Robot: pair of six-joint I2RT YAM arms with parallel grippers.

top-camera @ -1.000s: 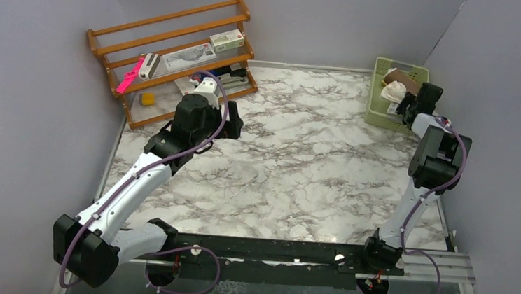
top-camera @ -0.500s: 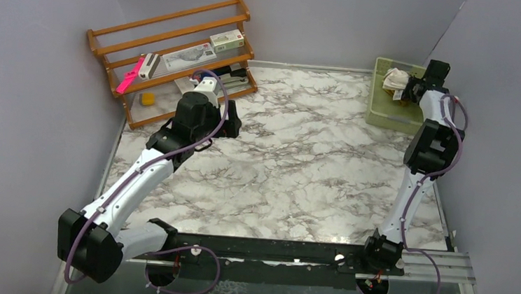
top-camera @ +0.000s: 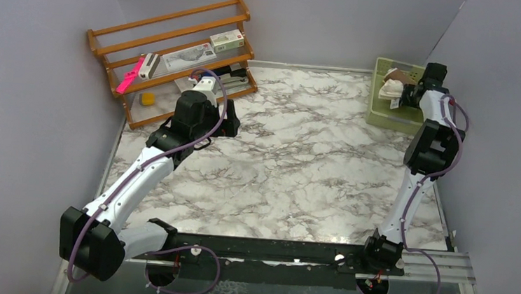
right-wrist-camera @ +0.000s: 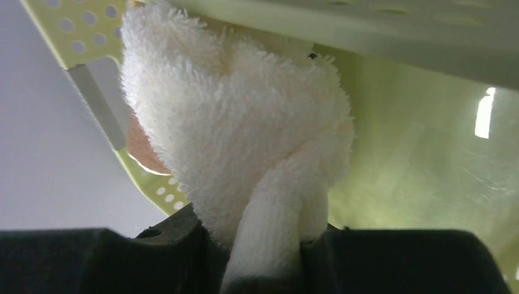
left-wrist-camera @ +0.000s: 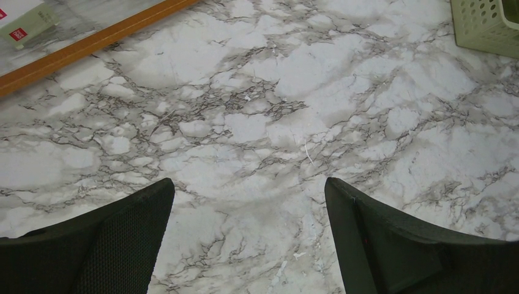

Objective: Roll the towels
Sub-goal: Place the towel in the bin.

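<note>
Cream terry towel (right-wrist-camera: 245, 153): I have it pinched in my right claw (right-wrist-camera: 263, 254) at the green basket (right-wrist-camera: 416, 159); left claw (left-wrist-camera: 248, 239) gaping, empty, above marble surface (left-wrist-camera: 257, 110)

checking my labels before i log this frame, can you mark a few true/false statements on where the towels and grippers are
1. The right gripper is shut on the cream towel. True.
2. The left gripper holds a towel. False: it is open above the marble table, with nothing between its fingers.
3. The cream towel lies spread flat on the table. False: it is bunched up at the green basket, pinched by the right gripper.
4. A wooden rack stands at the far left of the table. True.
</note>
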